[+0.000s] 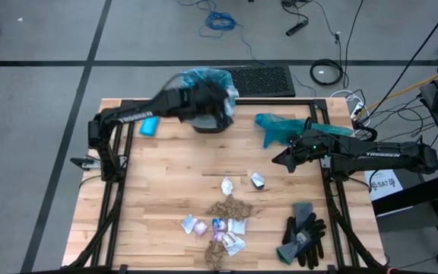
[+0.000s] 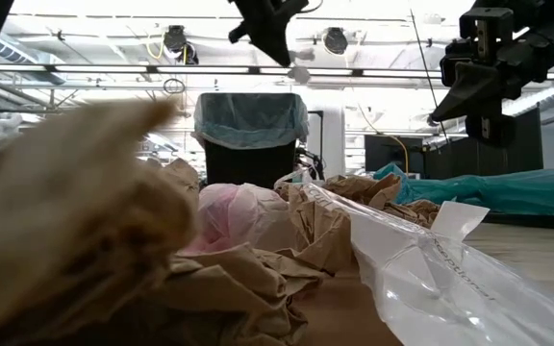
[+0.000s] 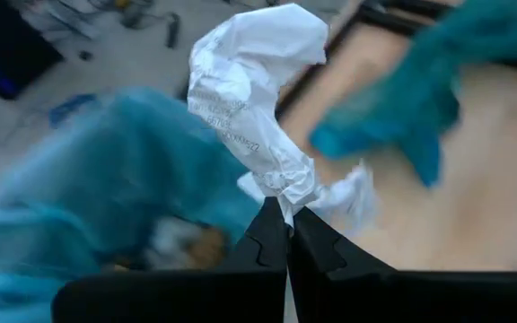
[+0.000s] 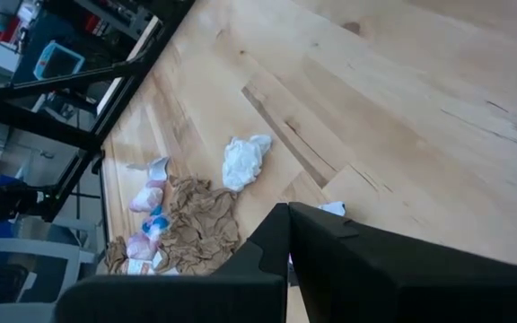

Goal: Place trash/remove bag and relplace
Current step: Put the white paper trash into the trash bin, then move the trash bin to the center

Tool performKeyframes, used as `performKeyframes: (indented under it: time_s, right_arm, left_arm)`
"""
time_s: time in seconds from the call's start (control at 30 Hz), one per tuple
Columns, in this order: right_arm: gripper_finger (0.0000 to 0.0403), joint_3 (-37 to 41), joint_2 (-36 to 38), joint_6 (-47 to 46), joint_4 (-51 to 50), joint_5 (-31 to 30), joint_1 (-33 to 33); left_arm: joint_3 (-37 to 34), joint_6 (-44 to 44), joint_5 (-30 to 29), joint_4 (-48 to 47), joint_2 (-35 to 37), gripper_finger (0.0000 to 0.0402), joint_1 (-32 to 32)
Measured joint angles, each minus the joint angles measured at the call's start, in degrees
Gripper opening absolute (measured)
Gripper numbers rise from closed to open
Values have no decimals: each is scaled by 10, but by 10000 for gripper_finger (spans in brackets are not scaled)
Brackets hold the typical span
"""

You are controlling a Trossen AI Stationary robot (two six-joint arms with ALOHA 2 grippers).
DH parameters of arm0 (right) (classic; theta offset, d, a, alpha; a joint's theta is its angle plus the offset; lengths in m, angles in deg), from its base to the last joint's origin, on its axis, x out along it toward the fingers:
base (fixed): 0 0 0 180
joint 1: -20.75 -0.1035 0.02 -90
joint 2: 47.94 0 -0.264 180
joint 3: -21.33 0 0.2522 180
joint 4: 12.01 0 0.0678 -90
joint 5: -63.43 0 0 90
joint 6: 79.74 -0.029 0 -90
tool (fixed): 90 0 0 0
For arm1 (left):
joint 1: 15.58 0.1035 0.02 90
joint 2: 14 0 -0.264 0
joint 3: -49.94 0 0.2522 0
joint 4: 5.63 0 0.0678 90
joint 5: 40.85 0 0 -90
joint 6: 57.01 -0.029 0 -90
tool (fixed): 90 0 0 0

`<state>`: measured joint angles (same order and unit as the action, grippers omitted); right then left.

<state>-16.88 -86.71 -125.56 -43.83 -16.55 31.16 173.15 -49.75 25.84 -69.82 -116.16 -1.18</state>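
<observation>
The left gripper point(image 3: 287, 235), shut on a white wrapper point(image 3: 249, 99), hovers over the lined bin point(image 1: 207, 97); released off-centre, it could snag the bag point(image 2: 250, 119) rim and fall outside. The right gripper point(image 1: 284, 161) waits shut, empty.

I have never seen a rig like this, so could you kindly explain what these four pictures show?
Two dark robot arms work at a wooden table. One picture looks straight down, one looks level across the tabletop, and two come from cameras on the arms' wrists. The left pincer is shut on a white wrapper, held above the black bin, which is lined with the pale blue bag. The right pincer is shut and empty, hovering over the table's right side. On the table lie scattered trash, a teal-green plastic bag, a pair of black-and-grey gloves and a small light-blue bottle.
</observation>
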Motion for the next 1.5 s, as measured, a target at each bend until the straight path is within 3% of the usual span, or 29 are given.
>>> performKeyframes:
  time_s: [0.2,0.33,0.5,0.6,1.03,1.27,1.5]
  right_arm:
    - [0,0,0,0,0,0,0]
    - [0,0,0,0,0,0,0]
    - [0,0,0,-2,0,0,0]
    - [0,0,0,-12,0,-5,0]
    - [0,0,0,-32,0,-28,0]
    - [0,0,0,-46,0,-57,0]
    - [0,0,0,-60,0,-59,0]
  left_arm:
    - [26,-12,24,-59,12,0,79]
    - [26,-50,126,-108,19,0,140]
    - [21,-62,285,-95,19,22,204]
    - [4,-62,340,-102,19,41,235]
    - [-21,-102,416,-132,19,145,240]
    - [-21,-265,432,-187,18,150,192]
    - [-21,-333,392,-198,18,150,173]
